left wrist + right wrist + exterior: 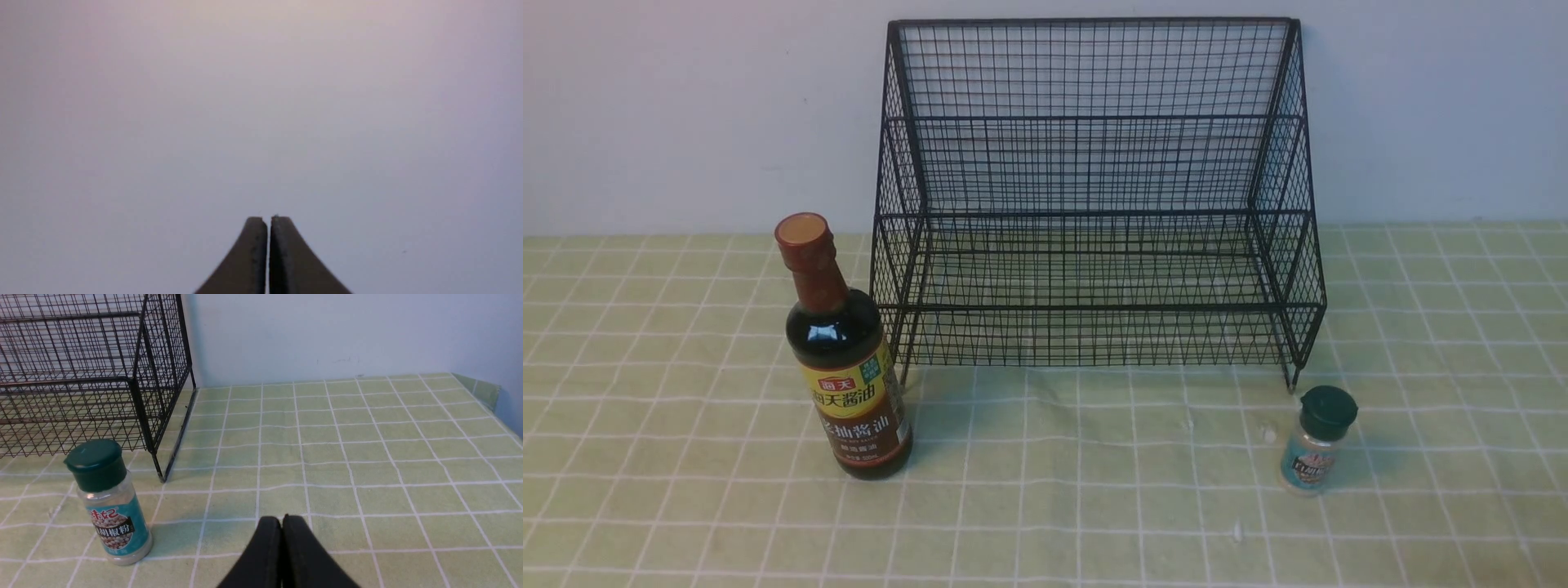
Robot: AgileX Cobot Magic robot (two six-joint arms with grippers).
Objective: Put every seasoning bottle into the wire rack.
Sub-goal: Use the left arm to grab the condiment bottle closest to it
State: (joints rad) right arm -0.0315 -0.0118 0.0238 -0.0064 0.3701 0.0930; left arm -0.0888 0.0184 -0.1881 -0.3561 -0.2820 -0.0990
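Observation:
A tall dark soy-sauce bottle [846, 351] with a reddish-brown neck and yellow-red label stands upright just left of the black wire rack [1094, 204], near its front left corner. A small clear shaker jar [1316, 441] with a dark green cap and teal label stands upright in front of the rack's right foot. The right wrist view shows that jar [110, 502] beside the rack's side [159, 375], off to one side of my right gripper [282, 518], which is shut and empty. My left gripper [267, 219] is shut on nothing, facing a blank pale surface. Neither arm shows in the front view.
A green checked cloth [1045, 506] covers the table. A pale wall [686, 106] rises right behind the rack. In the right wrist view the table's far right edge [482, 390] turns up against the wall.

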